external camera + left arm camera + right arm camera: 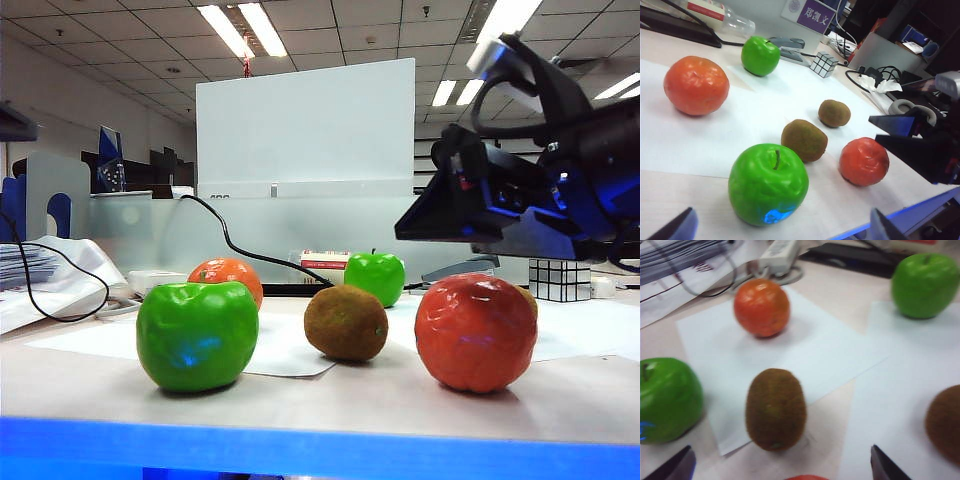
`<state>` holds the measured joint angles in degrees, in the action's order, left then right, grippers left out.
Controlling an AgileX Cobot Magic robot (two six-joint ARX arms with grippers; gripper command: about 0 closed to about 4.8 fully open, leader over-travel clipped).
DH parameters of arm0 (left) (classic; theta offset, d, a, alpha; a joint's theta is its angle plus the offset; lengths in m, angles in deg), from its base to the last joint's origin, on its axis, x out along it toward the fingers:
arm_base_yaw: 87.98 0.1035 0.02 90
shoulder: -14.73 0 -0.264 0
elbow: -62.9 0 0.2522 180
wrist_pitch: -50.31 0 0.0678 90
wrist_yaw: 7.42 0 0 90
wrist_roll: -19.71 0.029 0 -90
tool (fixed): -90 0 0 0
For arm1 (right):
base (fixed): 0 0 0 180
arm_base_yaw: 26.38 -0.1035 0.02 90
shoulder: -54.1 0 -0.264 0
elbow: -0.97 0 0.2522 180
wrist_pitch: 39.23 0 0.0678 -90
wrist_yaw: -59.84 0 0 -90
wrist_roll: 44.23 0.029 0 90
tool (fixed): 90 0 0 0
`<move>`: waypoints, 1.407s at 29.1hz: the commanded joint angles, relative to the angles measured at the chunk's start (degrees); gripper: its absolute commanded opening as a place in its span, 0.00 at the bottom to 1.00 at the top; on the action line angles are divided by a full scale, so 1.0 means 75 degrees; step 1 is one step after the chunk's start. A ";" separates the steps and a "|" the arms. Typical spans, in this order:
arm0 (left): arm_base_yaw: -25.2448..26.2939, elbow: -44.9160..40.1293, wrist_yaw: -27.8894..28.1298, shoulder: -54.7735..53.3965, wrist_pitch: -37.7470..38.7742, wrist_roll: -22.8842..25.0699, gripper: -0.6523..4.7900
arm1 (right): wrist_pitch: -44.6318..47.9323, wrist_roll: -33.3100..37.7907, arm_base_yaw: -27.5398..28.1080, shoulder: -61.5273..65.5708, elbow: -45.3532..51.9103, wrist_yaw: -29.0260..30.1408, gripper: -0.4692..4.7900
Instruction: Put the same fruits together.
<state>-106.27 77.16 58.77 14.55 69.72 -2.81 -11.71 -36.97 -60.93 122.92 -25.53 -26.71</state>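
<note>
Six fruits lie on the table. A green apple is at the front left, an orange behind it, a kiwi in the middle, a second apple at the back and a second orange at the front right. The other kiwi lies behind that orange. My left gripper is open, facing the near apple. My right gripper is open too, hovering over the front orange and facing the middle kiwi. It hangs empty at the upper right.
White paper sheets lie under the fruits. A mirror cube stands at the back right, with a black cable, a power strip and stacked papers at the back left. The table's front edge glows blue.
</note>
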 commanded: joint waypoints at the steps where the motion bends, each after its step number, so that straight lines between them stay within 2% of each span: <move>1: 0.0003 0.0020 -0.0055 0.0009 -0.0023 0.0003 1.00 | -0.0323 -0.0178 -0.0012 -0.0067 -0.0020 -0.0137 1.00; 8: 0.0003 0.0017 -0.0052 0.0009 -0.0020 0.0006 1.00 | -0.1378 -0.0111 -0.0020 -0.0070 -0.0015 -0.0178 1.00; 19: 0.0003 0.0020 -0.0026 0.0009 -0.0020 0.0006 1.00 | -0.2069 -0.0117 -0.0020 -0.0006 -0.0012 -0.0294 1.00; 23: 0.0003 0.0017 -0.0026 0.0012 -0.0020 0.0003 1.00 | -0.2005 -0.0187 -0.0017 -0.0006 -0.0015 -0.0326 0.43; 24: 0.0003 0.0020 -0.0026 0.0009 -0.0020 0.0003 1.00 | -0.1976 -0.0204 -0.0017 -0.0006 -0.0015 -0.0326 0.37; 25: 0.0003 0.0017 -0.0026 0.0009 -0.0020 0.0003 1.00 | -0.1923 -0.0201 -0.0017 0.0000 -0.0012 -0.0326 0.37; 27: 0.0003 0.0017 -0.0026 0.0009 -0.0017 0.0006 1.00 | -0.1851 -0.0201 -0.0017 0.0000 -0.0015 -0.0326 0.20; 28: 0.0003 0.0020 -0.0026 0.0009 -0.0017 0.0006 1.00 | -0.1705 -0.0201 -0.0017 0.0000 -0.0015 -0.0321 0.07; 33: 0.0003 0.0017 -0.0026 0.0009 -0.0015 0.0003 1.00 | -0.0915 -0.0198 -0.0015 -0.0061 -0.0335 -0.0283 0.07; 35: 0.0003 0.0017 -0.0026 0.0009 -0.0009 0.0006 1.00 | -0.0973 -0.0326 -0.0012 0.0017 -0.0962 0.0262 0.07; 36: 0.0003 0.0017 -0.0023 0.0009 -0.0012 0.0006 1.00 | -0.1288 -0.0740 -0.0012 0.0239 -0.1638 0.0697 0.07; 38: 0.0003 0.0017 -0.0023 0.0009 -0.0009 0.0035 1.00 | -0.1804 -0.1107 -0.0012 0.0766 -0.2646 0.0927 0.07; 41: 0.0003 0.0017 -0.0009 0.0009 -0.0012 0.0038 1.00 | -0.2294 -0.1204 -0.0020 0.2028 -0.4334 0.1722 0.07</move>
<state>-106.25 77.16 58.73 14.55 69.96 -2.79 -27.16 -45.51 -60.93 135.46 -54.84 -16.97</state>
